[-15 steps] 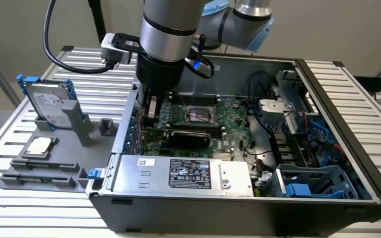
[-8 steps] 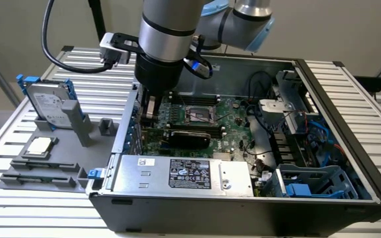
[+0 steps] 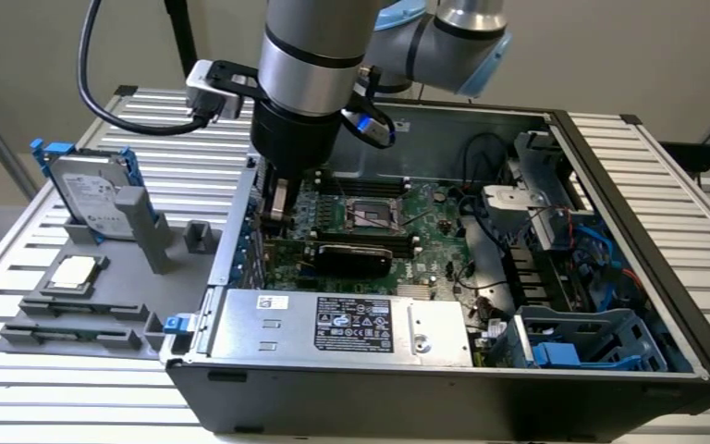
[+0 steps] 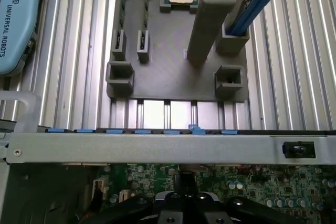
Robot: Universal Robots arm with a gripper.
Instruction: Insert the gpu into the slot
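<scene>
One gpu [image 3: 350,256] on the board [image 3: 435,208], seating unconfirmed
Lying across the board inside the case [image 3: 454,400]; end effector [image 3: 284,215] just beside its end, grip shut on nothing; pressing home seemingly remains

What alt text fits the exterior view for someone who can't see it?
A silver robot arm reaches its gripper down into an open black computer case, over the green motherboard beside a flat black rectangular gpu card. A silver power-supply box with a black label lies nearer the camera.
</scene>
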